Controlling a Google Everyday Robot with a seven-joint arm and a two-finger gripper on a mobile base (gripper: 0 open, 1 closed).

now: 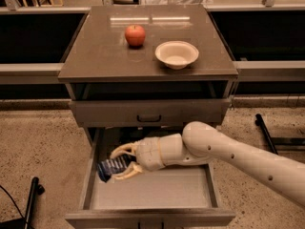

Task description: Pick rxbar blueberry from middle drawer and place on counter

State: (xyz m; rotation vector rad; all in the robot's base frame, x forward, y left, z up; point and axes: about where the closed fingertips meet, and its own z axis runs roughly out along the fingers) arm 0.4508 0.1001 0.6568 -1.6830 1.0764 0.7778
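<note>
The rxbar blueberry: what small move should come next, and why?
Probably lift it clear of the middle drawer: the pincer, well above that drawer's floor, is shut on the rxbar blueberry, while the counter, where it must go, lies higher.

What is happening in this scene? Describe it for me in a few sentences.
A white robot arm reaches into the open, wide grey middle drawer. Its two-finger pincer grips a small dark blue-wrapped snack bar near the drawer's left side. The bar is not yet on the glossy grey-brown counter above, where a red apple and a cream bowl sit apart.
</note>
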